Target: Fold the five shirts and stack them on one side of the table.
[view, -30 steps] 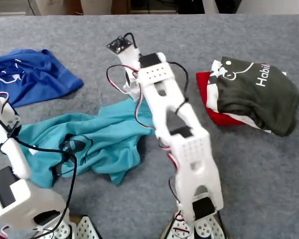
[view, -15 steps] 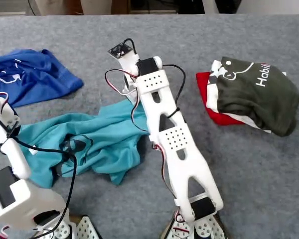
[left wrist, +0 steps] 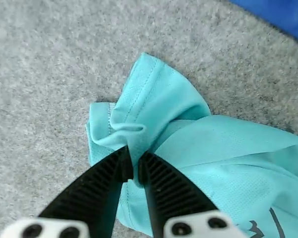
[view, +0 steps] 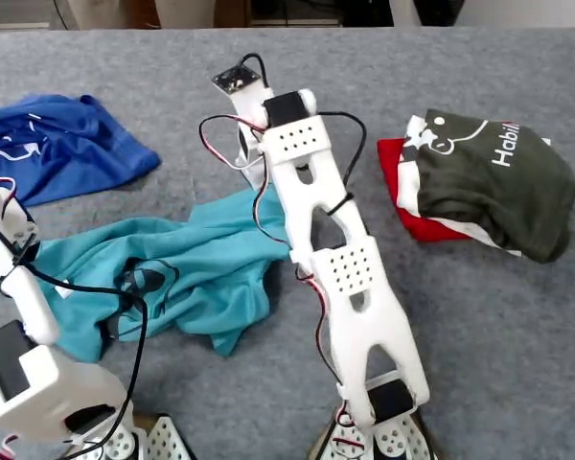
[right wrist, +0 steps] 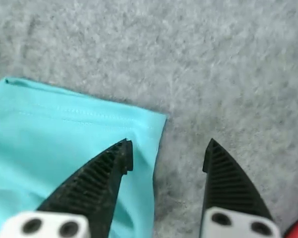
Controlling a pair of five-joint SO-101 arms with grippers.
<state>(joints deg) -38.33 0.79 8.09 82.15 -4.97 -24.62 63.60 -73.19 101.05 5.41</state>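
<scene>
Here, right gripper (right wrist: pixel 168 147) spread, above teal shirt (right wrist: pixel 59 124)

One teal shirt (view: pixel 187 259), one blue shirt (view: pixel 62 144), one stack of three folded shirts (view: pixel 489 182), two arms (view: pixel 326 230) (view: pixel 19 307)

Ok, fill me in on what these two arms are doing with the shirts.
The left gripper is shut on a bunched edge of the teal shirt, which lies crumpled on the table. The right gripper is open over another corner of it. A blue shirt lies unfolded on the left side, and a dark green shirt tops a folded pile on the right.
</scene>
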